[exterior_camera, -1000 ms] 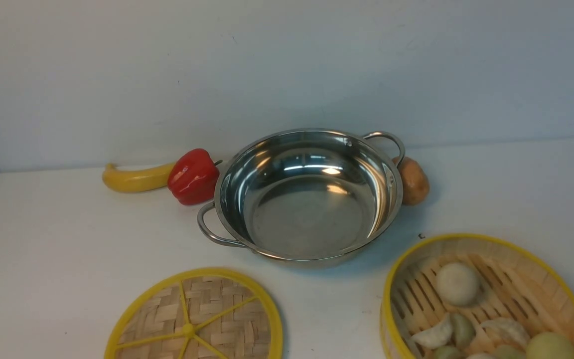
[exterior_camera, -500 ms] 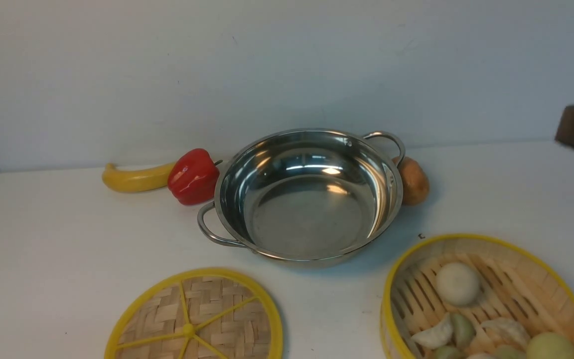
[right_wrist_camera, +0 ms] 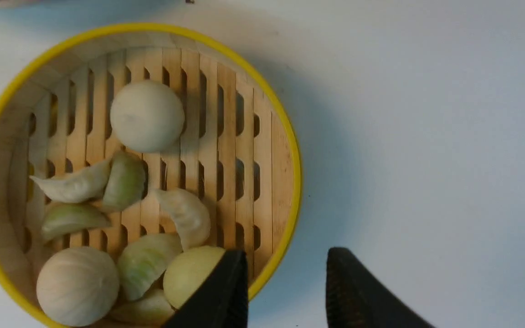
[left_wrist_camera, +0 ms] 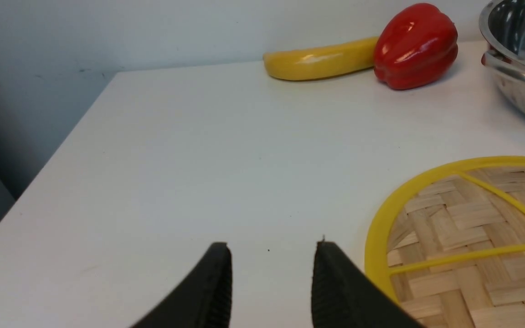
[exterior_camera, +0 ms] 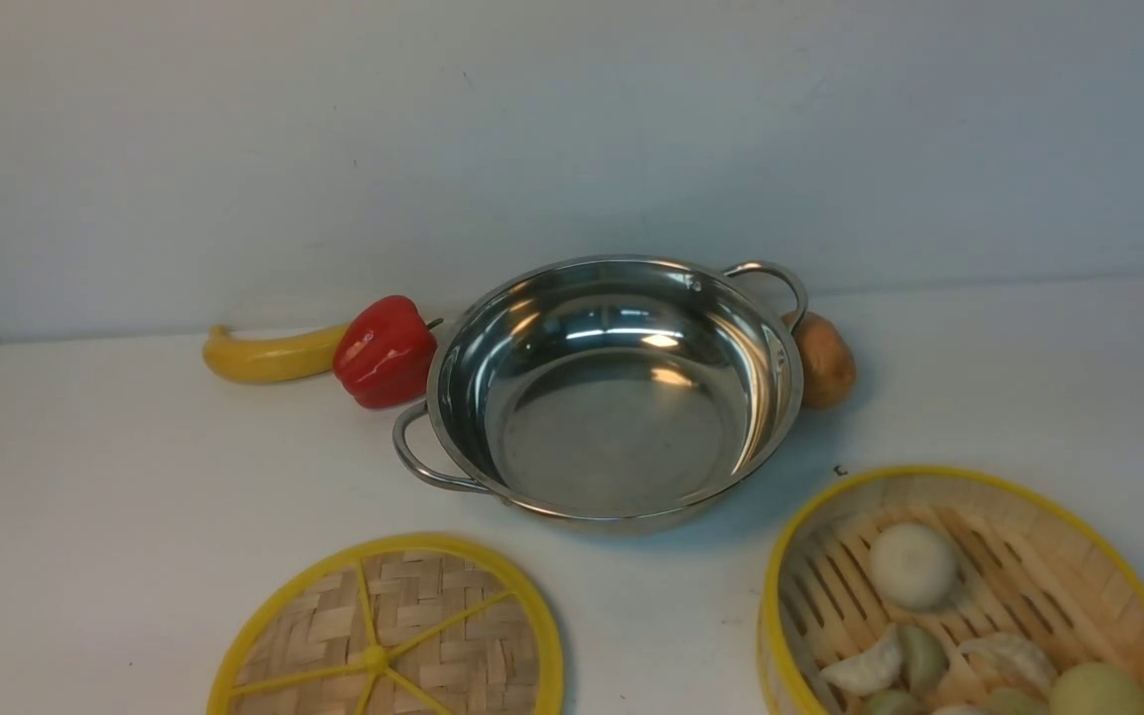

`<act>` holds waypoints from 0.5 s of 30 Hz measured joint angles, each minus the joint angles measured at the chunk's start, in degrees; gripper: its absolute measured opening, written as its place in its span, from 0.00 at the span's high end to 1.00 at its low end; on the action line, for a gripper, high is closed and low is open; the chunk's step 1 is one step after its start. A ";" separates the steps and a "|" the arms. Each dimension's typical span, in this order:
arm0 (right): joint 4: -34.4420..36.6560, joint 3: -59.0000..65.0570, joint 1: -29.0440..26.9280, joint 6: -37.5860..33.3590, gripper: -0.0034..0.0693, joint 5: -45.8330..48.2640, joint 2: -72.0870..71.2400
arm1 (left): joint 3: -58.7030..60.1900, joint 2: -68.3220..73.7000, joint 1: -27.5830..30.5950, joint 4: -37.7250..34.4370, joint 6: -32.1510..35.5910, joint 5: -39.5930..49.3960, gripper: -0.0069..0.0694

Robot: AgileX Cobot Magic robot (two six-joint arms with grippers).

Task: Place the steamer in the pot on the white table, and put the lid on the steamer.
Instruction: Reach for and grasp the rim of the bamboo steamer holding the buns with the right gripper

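The shiny steel pot [exterior_camera: 622,437] stands empty at the middle of the white table [exterior_camera: 135,477]. The steamer [exterior_camera: 1029,586], a slatted bamboo basket with a yellow rim, sits at the front right. The flat woven lid [exterior_camera: 413,626] lies at the front left. Neither gripper shows in the front view. In the left wrist view my left gripper [left_wrist_camera: 271,248] is open over bare table, just beside the lid [left_wrist_camera: 472,237]. In the right wrist view my right gripper [right_wrist_camera: 285,255] is open, its fingers high above the table, with nothing gripped.
Several white and green buns and dumplings [exterior_camera: 913,564] lie inside the steamer. A yellow banana [exterior_camera: 269,356] and a red pepper [exterior_camera: 385,350] lie left of the pot, a potato [exterior_camera: 823,359] behind its right handle. The table's left edge [left_wrist_camera: 62,150] is near my left gripper.
A brown object that showed at the front view's right edge half a second ago is gone. Pot, lid and steamer have not moved.
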 joint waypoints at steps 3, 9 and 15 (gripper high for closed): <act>0.22 -0.05 0.00 0.17 0.54 0.18 3.98 | 0.00 0.00 0.00 0.00 0.00 0.00 0.59; 0.40 -0.31 0.00 1.30 0.47 0.24 13.14 | 0.00 0.00 0.00 0.00 0.00 0.00 0.59; -0.36 -3.06 0.00 2.03 0.44 0.24 20.37 | 0.00 0.00 0.00 0.00 0.00 0.00 0.59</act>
